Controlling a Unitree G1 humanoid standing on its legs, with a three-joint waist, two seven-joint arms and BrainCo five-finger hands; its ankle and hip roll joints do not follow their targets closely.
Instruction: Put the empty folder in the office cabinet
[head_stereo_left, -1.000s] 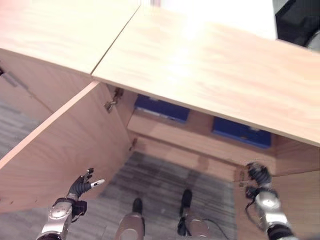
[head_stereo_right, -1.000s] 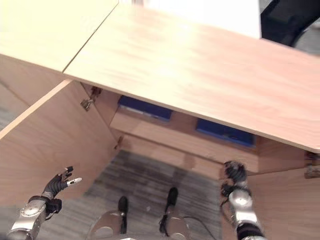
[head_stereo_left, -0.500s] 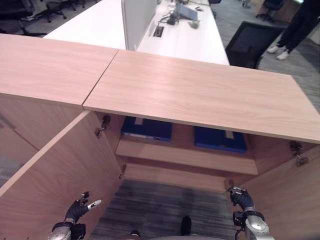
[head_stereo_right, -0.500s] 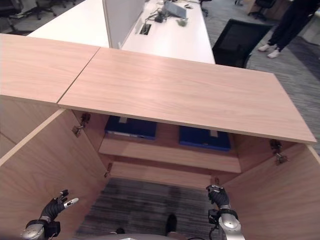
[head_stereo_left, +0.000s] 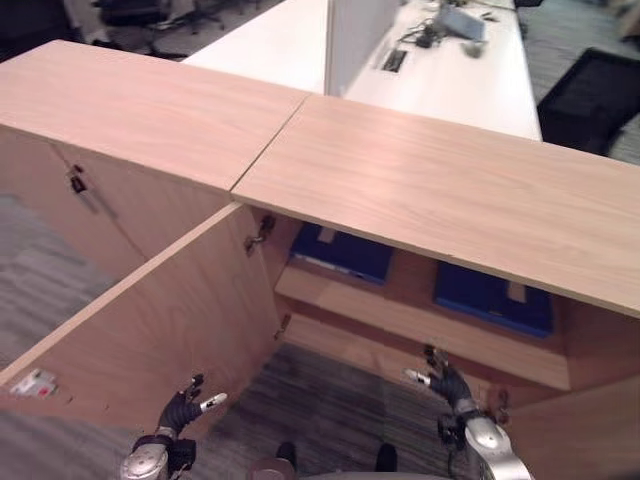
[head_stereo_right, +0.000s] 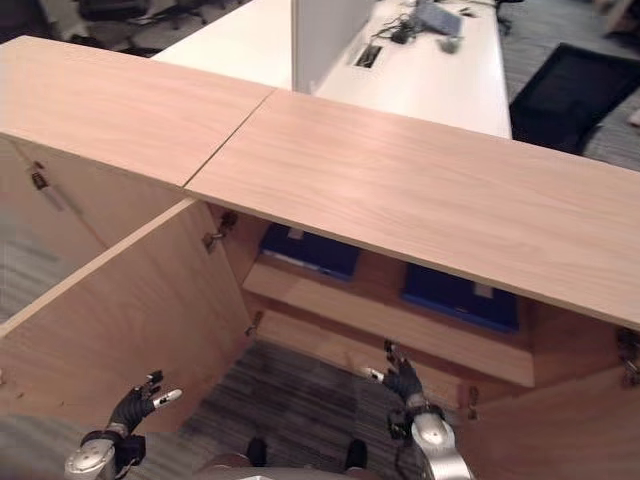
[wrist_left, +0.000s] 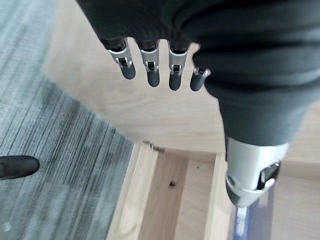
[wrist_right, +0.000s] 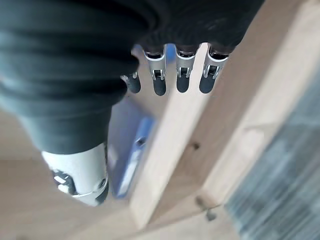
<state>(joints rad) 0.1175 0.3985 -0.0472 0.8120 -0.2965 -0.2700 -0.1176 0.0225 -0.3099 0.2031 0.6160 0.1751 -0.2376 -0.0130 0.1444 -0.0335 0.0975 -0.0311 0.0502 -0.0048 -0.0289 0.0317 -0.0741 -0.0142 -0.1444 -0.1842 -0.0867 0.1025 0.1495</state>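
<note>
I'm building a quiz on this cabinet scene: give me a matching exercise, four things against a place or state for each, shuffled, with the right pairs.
Things:
1. left hand
2. right hand
3. blue folders
4. left cabinet door

Places or states:
A. lying flat on the cabinet's upper shelf
B. swung wide open
C. open and empty, low beside the open door
D. open and empty, in front of the cabinet's lower shelf

Pairs: 1-C, 2-D, 3-A, 4-B
</note>
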